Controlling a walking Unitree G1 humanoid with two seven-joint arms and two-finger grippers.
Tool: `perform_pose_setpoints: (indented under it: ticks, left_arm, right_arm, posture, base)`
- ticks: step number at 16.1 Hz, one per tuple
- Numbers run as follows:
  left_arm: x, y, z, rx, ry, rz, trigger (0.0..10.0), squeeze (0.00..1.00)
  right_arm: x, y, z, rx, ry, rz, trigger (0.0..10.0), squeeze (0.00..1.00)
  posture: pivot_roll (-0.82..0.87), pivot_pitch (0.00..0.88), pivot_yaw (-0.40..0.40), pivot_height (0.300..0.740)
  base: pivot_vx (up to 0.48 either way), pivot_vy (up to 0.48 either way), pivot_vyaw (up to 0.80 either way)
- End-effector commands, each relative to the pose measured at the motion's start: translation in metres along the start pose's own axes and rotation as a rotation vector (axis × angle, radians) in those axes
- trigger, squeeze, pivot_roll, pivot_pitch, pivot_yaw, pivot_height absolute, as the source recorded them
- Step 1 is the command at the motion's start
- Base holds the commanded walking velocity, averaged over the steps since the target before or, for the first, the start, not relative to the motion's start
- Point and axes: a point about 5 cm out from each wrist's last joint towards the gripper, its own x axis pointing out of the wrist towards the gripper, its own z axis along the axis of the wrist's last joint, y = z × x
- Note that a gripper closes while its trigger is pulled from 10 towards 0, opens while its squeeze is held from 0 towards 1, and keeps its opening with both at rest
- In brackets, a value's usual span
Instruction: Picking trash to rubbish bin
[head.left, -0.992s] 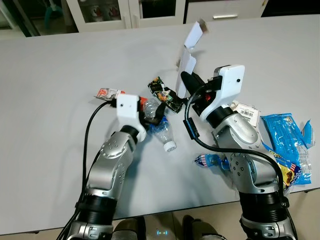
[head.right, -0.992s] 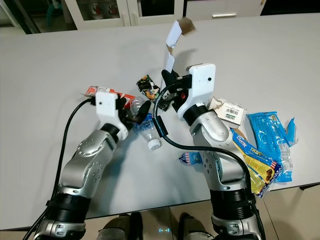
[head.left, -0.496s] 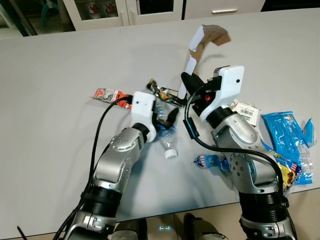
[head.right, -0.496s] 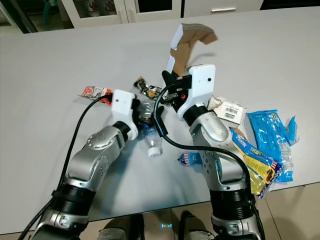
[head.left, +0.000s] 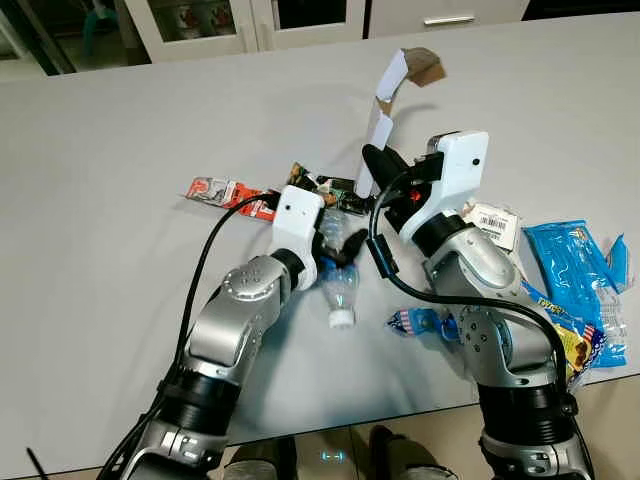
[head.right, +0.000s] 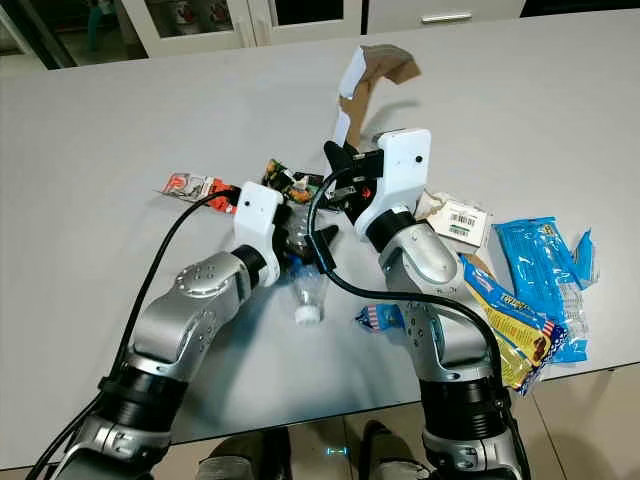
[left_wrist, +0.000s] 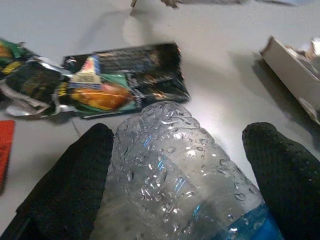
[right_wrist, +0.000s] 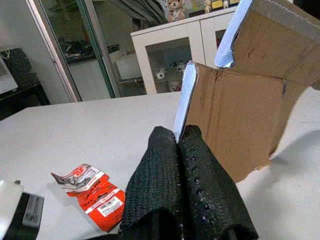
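The left tool (left_wrist: 175, 180) straddles the plastic bottle (head.left: 338, 283) on the bench (head.left: 120, 250), fingers spread wide. Beside the bottle, the right tool (right_wrist: 186, 170) pinches a torn cardboard piece (head.left: 392, 100) upright.

Bottle (head.left: 337, 287) mid-bench (head.left: 120, 300), between left claw (left_wrist: 175, 170) fingers; wrapper (head.left: 335, 192) just behind; cardboard (head.left: 392, 90) in right claw (right_wrist: 184, 150); packets (head.left: 580, 290) far right.

1. A wide, matte pale-grey table (head.left: 120, 300) took up most of the head views.
2. Beyond its far edge stood white cabinets with glass doors (head.left: 215, 20), small items dimly visible on the shelves inside.
3. A white drawer front with a silver bar handle (head.left: 448, 20) sat alongside.
4. Beige floor tiles (head.right: 610, 420) showed below the table's near edge.
5. Light fell evenly, with soft shadows.
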Motion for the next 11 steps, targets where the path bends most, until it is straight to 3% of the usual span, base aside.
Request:
perform_pose_setpoints:
  ticks: [1,3,7,11]
  left_arm:
    - [-0.004,-0.001,-0.034,-0.007,0.162,-0.011,10.0,0.00]
    - [-0.007,0.003,-0.033,0.000,0.162,0.000,10.0,0.00]
    - [-0.015,0.021,-0.010,0.032,0.085,-0.009,10.0,0.00]
    - [-0.041,0.035,-0.012,0.084,0.129,-0.101,10.0,0.00]
  right_arm:
    - [0.001,0.003,0.002,0.002,-0.015,0.011,10.0,0.00]
    - [0.002,0.003,0.002,0.002,-0.015,0.011,10.0,0.00]
    - [0.003,0.002,0.002,0.002,-0.013,0.011,10.0,0.00]
    - [0.006,0.001,0.002,0.000,-0.013,0.015,10.0,0.00]
  posture:
    - [-0.08,0.226,0.074,0.740]
    - [-0.08,0.225,0.075,0.740]
    - [-0.07,0.222,0.066,0.740]
    - [-0.06,0.218,0.059,0.740]
  base:
    - [0.000,0.000,0.00]
    - [0.000,0.000,0.00]
    - [0.000,0.000,0.00]
    - [0.000,0.000,0.00]
